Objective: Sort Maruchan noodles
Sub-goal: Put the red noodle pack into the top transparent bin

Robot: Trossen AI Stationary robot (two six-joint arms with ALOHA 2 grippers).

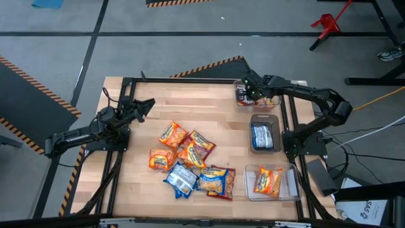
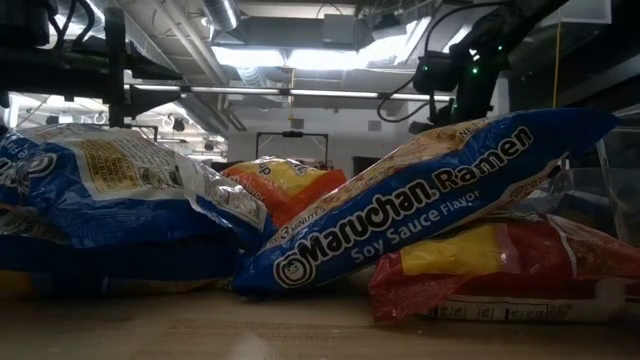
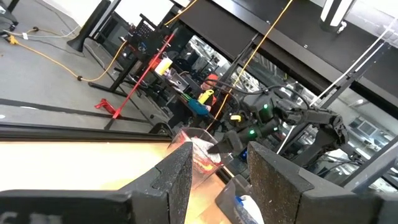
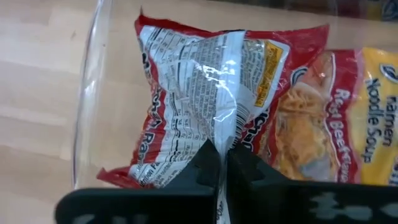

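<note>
My right gripper (image 4: 222, 163) is clenched on a red packet (image 4: 205, 99), hanging straight below over the far bin (image 1: 243, 101); my left gripper (image 3: 217, 174) waits, parted and empty.

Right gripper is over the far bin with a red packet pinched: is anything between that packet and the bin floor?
Nothing blocks it. The right gripper holds a red packet inside the far bin, beside another red packet already lying there. The left gripper waits, open, at the table's left.

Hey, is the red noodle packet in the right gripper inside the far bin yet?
Yes. The right gripper, shut on the red packet, holds it within the far bin.
</note>
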